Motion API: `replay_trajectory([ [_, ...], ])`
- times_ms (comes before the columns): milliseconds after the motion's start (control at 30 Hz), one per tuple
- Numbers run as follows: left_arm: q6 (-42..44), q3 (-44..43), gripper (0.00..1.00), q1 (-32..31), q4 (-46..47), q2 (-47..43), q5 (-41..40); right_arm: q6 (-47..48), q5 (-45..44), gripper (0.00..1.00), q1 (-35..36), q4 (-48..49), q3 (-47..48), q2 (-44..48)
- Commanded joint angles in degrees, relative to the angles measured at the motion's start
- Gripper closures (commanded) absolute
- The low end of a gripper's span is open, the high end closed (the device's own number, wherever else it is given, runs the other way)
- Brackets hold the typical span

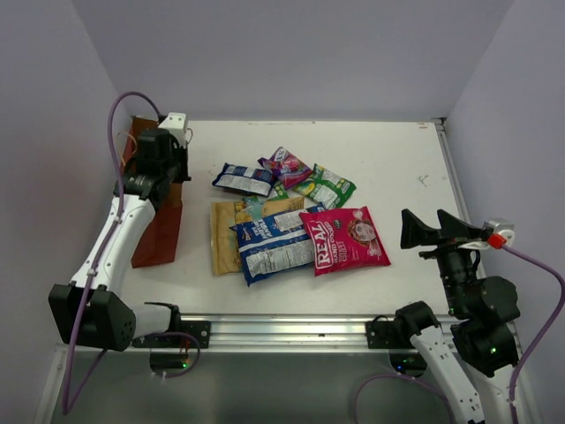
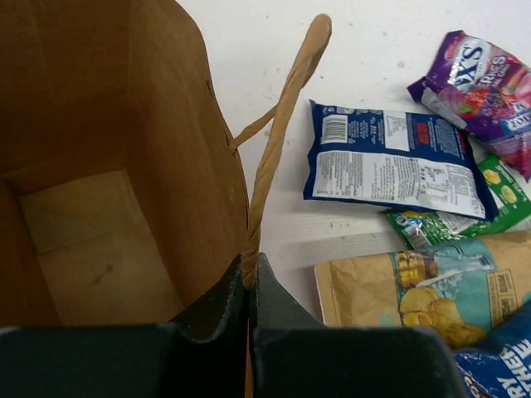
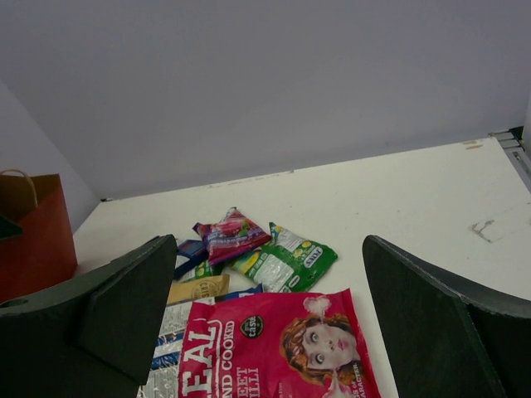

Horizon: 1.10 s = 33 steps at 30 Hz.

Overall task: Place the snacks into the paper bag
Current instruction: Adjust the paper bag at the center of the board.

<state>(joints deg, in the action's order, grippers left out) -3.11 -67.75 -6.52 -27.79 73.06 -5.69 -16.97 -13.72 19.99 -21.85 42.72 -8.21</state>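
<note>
The paper bag [image 1: 157, 231], brown with red sides, stands open at the table's left edge. My left gripper [image 1: 164, 155] hangs over its top. In the left wrist view the left gripper [image 2: 249, 269] is shut on the tan loop handle [image 2: 282, 124] at the bag's rim, and the bag's inside [image 2: 91, 240] holds nothing. The snacks lie mid-table: pink-red REAL packet [image 1: 345, 238], blue-white packet [image 1: 272, 245], tan-gold packet [image 1: 228, 234], small dark blue [image 1: 244, 179], purple-pink [image 1: 284, 164] and green [image 1: 326, 186]. My right gripper [image 1: 439, 230] stands open right of them, nothing between its fingers.
The table's right end [image 1: 415, 168] is bare white. A metal rail [image 1: 282, 329] runs along the near edge. Purple walls close in the table at the back and both sides. In the right wrist view the REAL packet [image 3: 274, 348] lies below the right gripper [image 3: 270, 265].
</note>
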Motion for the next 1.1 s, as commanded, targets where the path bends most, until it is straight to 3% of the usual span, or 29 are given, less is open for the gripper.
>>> replay_trajectory([
  [0,4.6,-1.8,1.00,-0.9,2.8,-3.1,6.8,-0.8,1.0,0.01,0.2,1.5,-0.3,-0.8],
  [333,6.6,3.5,1.00,-4.3,5.0,-10.6,10.8,-0.9,0.8,0.01,0.2,1.3,-0.4,-1.3],
  [567,6.5,4.6,0.98,-5.3,4.9,-9.1,10.6,-0.9,0.8,0.01,0.2,1.0,-0.3,-1.3],
  [667,5.9,4.2,0.83,-5.4,4.6,-8.5,10.4,-0.9,0.7,0.02,0.2,0.9,-0.1,-1.5],
  [800,4.3,2.3,0.54,-5.4,3.7,-8.9,9.6,-0.8,0.8,0.01,0.2,0.8,-0.1,-1.5],
  [967,1.4,-2.7,0.34,-5.5,0.1,-9.9,7.5,-0.8,1.1,0.01,0.2,0.8,0.0,-1.9],
  [1067,-1.0,-6.9,0.14,-5.5,-1.8,-11.6,6.8,-0.8,1.1,0.02,0.2,0.8,0.0,-2.1],
])
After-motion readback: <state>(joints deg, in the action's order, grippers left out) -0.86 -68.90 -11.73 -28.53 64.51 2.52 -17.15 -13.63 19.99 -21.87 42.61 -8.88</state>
